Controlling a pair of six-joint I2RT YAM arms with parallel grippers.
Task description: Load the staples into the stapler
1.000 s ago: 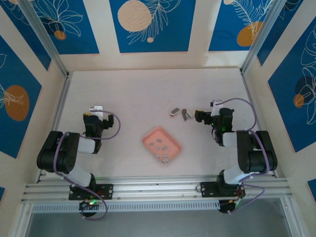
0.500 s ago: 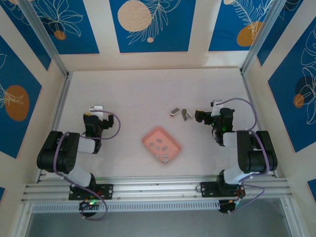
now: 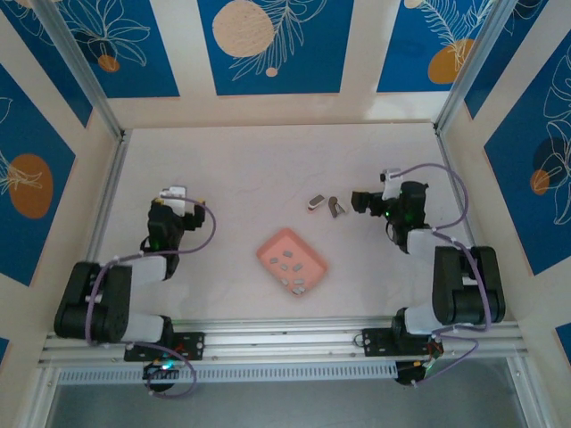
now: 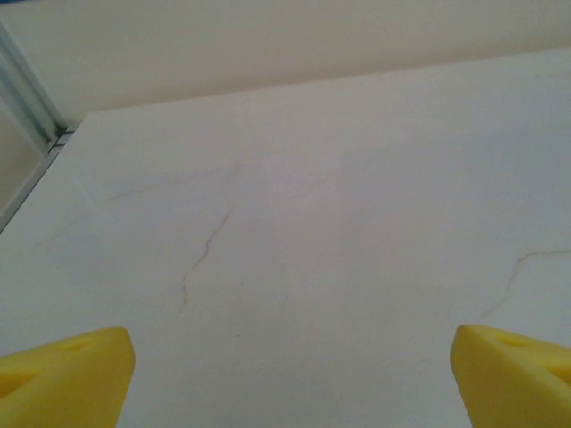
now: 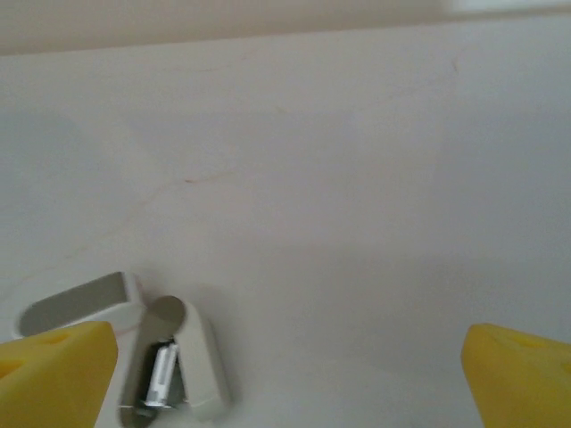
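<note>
Staples (image 3: 287, 260), several tiny grey metal strips, lie loose in a shallow pink rectangular tray (image 3: 274, 243) in the middle of the pale, faintly veined counter (image 3: 232, 178), between the two arms. None of them has been lifted, so we judge the loading not yet begun.

A small white stapler (image 5: 183, 361) lies on the counter beyond the tray and to its right, well apart from it. It lies open, with a bright metal channel showing along its inside. Just beside it, touching or nearly so at one end, sits a white rounded bar with a grey top face (image 5: 80, 305). It may be the stapler's swung-back lid, but we cannot tell from these views whether the two are hinged together or separate.

The right pincer (image 5: 285, 379) is near the stapler, pointing toward the back wall, with its yellow fingertips spread wide and nothing between them. The left pincer (image 4: 285, 379) is well off to the left, above bare counter. Its fingertips are also wide apart and it holds nothing.

What is left, in our judgement, is nearly everything: pick one strip from the tray, carry it across, seat it in the channel and close the stapler.

A small whitish rounded piece (image 3: 299, 287) rests at the near corner of the tray, close to the strips, and could be nudged or mistaken for one. The strips lie flat and close together, which may make a clean pinch awkward. Nothing lies between the tray and the stapler.
</note>
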